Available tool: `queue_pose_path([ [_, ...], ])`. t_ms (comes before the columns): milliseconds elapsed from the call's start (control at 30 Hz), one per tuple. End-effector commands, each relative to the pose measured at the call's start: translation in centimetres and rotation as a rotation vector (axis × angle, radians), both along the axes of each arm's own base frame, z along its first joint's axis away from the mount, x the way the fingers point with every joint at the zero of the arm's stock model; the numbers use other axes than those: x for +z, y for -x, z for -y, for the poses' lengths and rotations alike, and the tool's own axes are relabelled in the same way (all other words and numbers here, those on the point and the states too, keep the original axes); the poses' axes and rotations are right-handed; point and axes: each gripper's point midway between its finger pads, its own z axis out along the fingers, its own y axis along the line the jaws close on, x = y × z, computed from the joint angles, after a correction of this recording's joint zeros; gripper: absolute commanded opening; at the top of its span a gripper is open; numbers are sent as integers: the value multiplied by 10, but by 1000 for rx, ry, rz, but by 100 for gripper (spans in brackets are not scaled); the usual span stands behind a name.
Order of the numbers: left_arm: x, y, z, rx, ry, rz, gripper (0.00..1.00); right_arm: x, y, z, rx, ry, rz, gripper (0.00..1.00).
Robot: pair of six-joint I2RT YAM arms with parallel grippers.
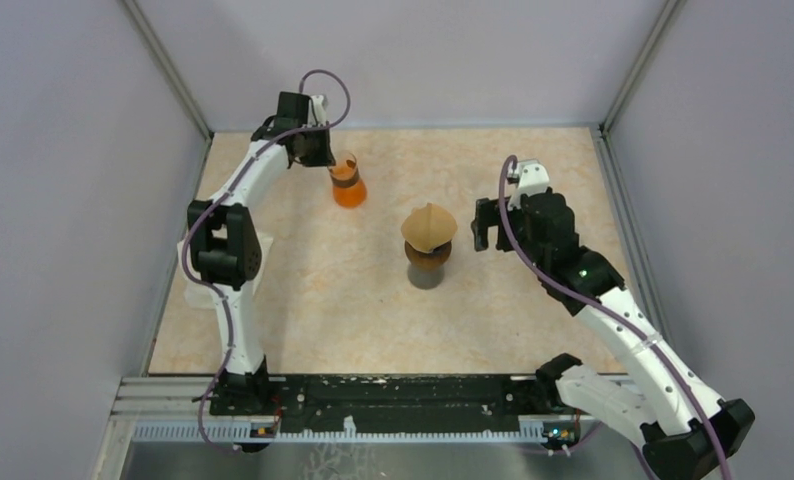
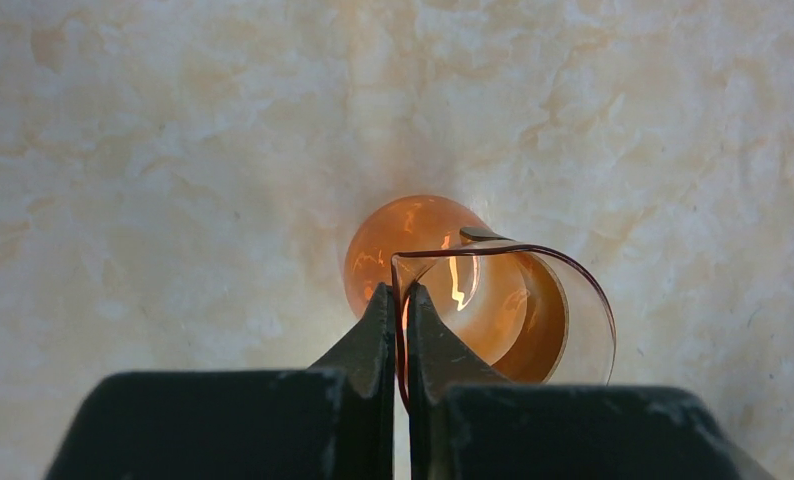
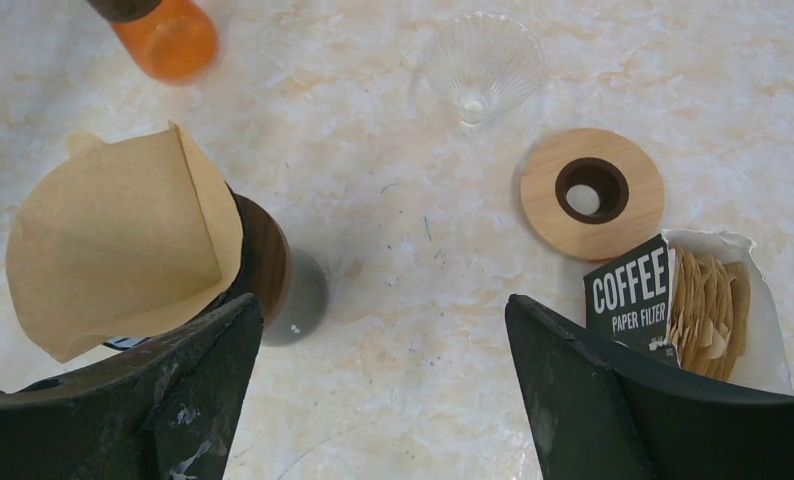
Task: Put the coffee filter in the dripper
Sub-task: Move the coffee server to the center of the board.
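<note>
Sitting crooked in the mouth of the wood-collared dripper (image 3: 273,270) at mid-table, the coffee filter (image 3: 113,250) is judged perched, not seated. The right gripper (image 3: 378,315) is held wide just right of it; a gentle, centred downward press is called for (no crushing the fold). At far left the orange glass carafe (image 2: 423,250) is pinched by its thin rim in the left gripper (image 2: 398,300), contents not made out. The open filter pack (image 3: 713,300) is seen stocked; the clear glass cone (image 3: 481,60) is seen empty.

Coffee filter (image 1: 429,226) sits atop carafe (image 1: 428,268), flask (image 1: 348,184) behind-left.
</note>
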Motion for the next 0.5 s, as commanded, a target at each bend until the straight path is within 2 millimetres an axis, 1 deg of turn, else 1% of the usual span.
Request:
queue_pose_path([
  [0,31,41,7,-62,7,-1,0,25,-1,1,-5,-59,80,92],
  [33,36,52,7,-69,11,-1,0,27,0,2,-7,-63,83,92],
  [67,33,61,8,-77,13,-16,0,27,1,2,-6,-65,84,92],
  [167,35,89,8,-88,22,-41,0,29,3,3,-9,-73,86,92],
  [300,34,127,13,-118,21,-64,0,25,6,3,-7,-81,73,92],
  [467,28,172,24,-169,22,-91,0,18,14,-5,45,-107,71,92],
])
